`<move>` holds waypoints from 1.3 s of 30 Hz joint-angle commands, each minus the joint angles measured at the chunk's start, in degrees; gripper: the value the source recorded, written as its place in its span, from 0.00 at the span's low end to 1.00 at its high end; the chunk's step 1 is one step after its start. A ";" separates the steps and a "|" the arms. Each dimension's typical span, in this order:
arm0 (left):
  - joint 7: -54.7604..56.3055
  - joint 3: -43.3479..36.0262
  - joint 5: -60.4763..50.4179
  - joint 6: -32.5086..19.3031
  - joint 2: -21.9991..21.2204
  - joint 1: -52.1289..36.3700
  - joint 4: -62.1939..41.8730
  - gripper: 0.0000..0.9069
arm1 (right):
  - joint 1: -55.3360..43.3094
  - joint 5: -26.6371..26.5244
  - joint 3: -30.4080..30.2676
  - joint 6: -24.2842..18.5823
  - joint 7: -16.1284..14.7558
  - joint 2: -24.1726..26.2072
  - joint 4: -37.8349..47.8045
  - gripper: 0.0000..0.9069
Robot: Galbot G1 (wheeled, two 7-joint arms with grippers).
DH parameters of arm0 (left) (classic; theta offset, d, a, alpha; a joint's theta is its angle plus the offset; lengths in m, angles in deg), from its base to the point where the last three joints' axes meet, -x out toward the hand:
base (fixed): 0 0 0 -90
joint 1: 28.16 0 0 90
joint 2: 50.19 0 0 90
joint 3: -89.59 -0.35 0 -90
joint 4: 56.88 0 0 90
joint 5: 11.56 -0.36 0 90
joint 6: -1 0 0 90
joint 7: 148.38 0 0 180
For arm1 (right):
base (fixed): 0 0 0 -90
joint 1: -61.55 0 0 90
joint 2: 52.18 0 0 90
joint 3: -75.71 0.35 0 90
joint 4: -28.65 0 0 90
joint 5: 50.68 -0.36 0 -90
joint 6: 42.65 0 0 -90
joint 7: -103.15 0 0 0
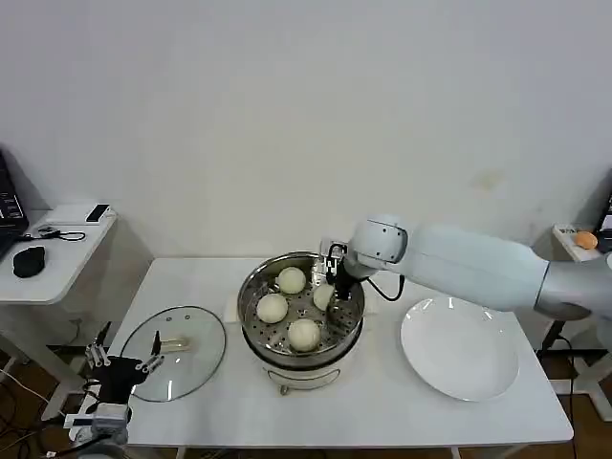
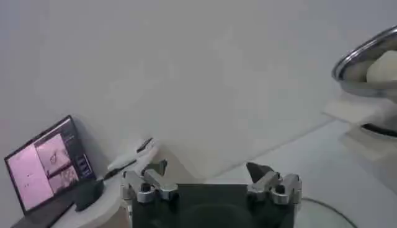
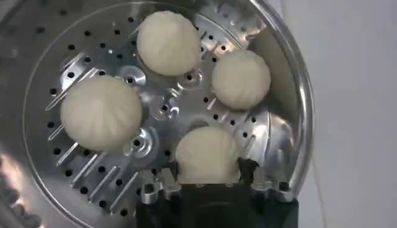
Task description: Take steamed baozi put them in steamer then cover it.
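Head view: on a white table [image 1: 382,402], four cream-white round baozi [image 1: 273,308] sit in the shiny round steel steamer [image 1: 251,296]. The right gripper [image 1: 330,282] is inside it, jaws closed around one bun. The clear glass cover [image 1: 196,359] lies flat to the steamer's left; an empty white round plate [image 1: 459,349] lies right. The left gripper [image 1: 120,361] hovers low, fingers spread, empty.

Left wrist view: the left gripper [image 2: 211,179] is spread wide.

Right wrist view: the right gripper [image 3: 211,183] clasps the nearest bun on the perforated tray.

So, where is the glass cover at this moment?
In the head view the cover lies flat on the table's left side, beside the steamer, with the left gripper at its near edge.
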 commanded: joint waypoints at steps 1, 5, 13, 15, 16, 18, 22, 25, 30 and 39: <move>-0.26 0.11 -0.07 0.14 0.08 0.08 0.30 1.00 | 1.33 0.78 1.29 0.17 0.61 0.20 -0.08 1.00; -0.23 0.12 -0.07 0.12 -0.12 0.17 0.33 1.00 | 0.90 -0.64 4.26 0.22 2.94 1.99 -3.25 1.00; -0.21 -0.46 -0.20 0.06 -0.53 -0.15 -0.02 1.00 | 0.71 -0.79 10.62 0.09 9.49 9.01 -13.84 1.00; -0.20 -0.63 -0.23 0.06 -0.61 -0.23 -0.12 1.00 | 3.75 -0.76 14.62 -1.24 14.14 12.25 -17.53 1.00; -0.20 -0.71 -0.29 0.04 -0.67 -0.26 -0.15 1.00 | 4.74 -0.75 15.56 -2.18 15.23 13.03 -18.89 1.00; -0.17 -0.93 -0.43 -0.02 -0.73 -0.25 -0.22 1.00 | 9.69 -0.81 19.92 -6.73 21.38 16.27 -22.27 1.00; -0.14 -0.99 -0.60 -0.04 -0.83 -0.21 -0.19 1.00 | 25.56 2.99 33.40 -14.17 27.24 20.98 -26.95 1.00; -0.09 -0.92 -0.81 -0.07 -0.84 -0.13 -0.15 1.00 | 39.81 8.12 47.71 -20.33 29.64 22.87 -30.27 1.00; 0.09 -0.85 -1.08 -0.45 -0.85 -0.13 -0.68 1.00 | 74.65 20.66 80.06 -30.95 30.85 17.44 -34.19 1.00; 0.76 -2.09 -2.09 -1.57 -0.96 -0.33 -1.86 1.00 | 100.29 26.48 112.16 -37.50 23.39 -3.67 -40.68 1.00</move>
